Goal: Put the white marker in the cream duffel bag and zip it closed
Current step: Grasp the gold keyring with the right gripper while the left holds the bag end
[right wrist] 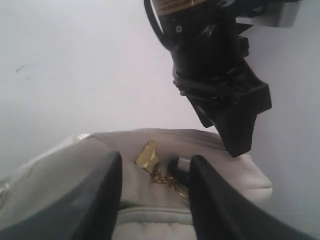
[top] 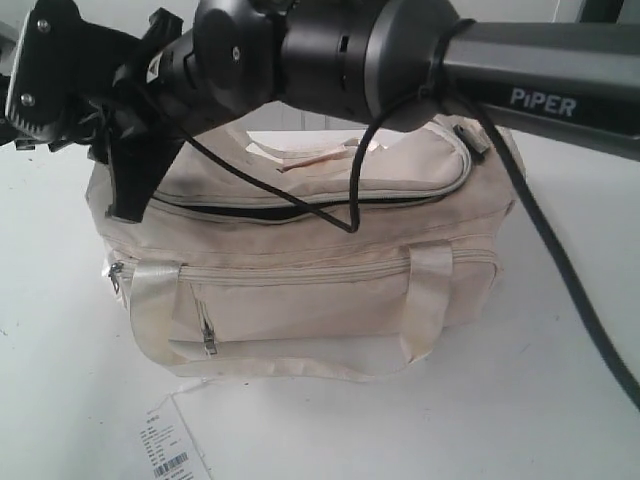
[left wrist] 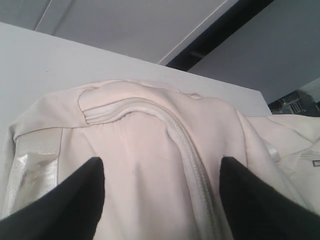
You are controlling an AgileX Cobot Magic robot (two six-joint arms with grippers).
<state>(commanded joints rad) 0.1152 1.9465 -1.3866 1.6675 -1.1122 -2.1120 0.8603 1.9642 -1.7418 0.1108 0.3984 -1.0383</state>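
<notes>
The cream duffel bag (top: 300, 270) sits mid-table, its top zip partly open on a dark slit (top: 290, 208). The white marker is out of view. A dark arm (top: 400, 50) crosses above the bag, and black fingers (top: 130, 190) hang at the bag's left end; I cannot tell whose they are. My left gripper (left wrist: 161, 160) is open just above the bag's end (left wrist: 150, 130), over its zip seam (left wrist: 187, 150). My right gripper (right wrist: 156, 157) is open over the bag, straddling the gold charm (right wrist: 147, 155) and a dark zip pull (right wrist: 175, 167). The other gripper (right wrist: 225, 95) hangs beyond it.
A white paper barcode tag (top: 175, 450) lies on the white table (top: 560, 400) in front of the bag. A black cable (top: 560, 260) trails down from the arm on the right. A second cable loops over the bag's top (top: 352, 190).
</notes>
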